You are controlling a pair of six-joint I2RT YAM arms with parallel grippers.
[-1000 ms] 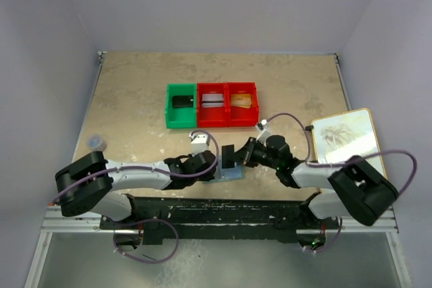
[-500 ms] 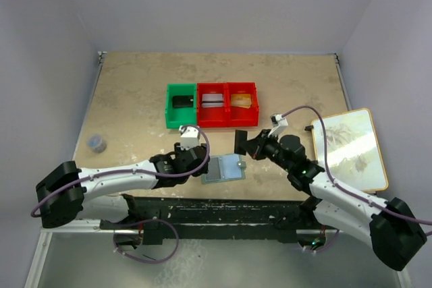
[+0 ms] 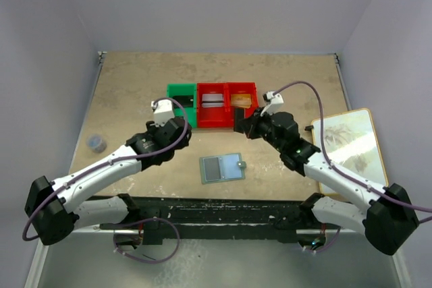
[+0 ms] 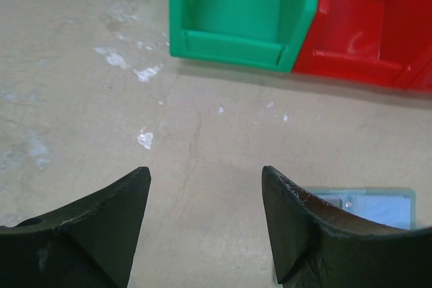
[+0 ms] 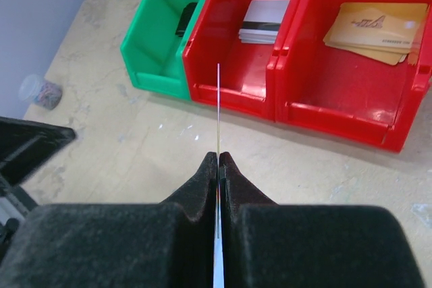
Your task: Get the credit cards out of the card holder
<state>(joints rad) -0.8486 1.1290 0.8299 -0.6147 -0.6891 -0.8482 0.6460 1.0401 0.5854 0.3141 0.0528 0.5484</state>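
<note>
Light blue card holder (image 3: 223,167), open flat (round snap (image 3: 241,164) on one panel)

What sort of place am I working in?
Probably a robot test cell: plain walls box in a tabletop, two arms bolt to its near rail, cards lie sorted in plastic bins.

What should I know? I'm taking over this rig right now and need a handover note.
Left gripper: open, empty, above the table near the green bin.
Right gripper: shut on a card, held edge-on before the red bins.
Card holder: lying open on the table.
Done: cards lie in all three bins.
To do: place this card; unclear whether more remain inside.
</note>
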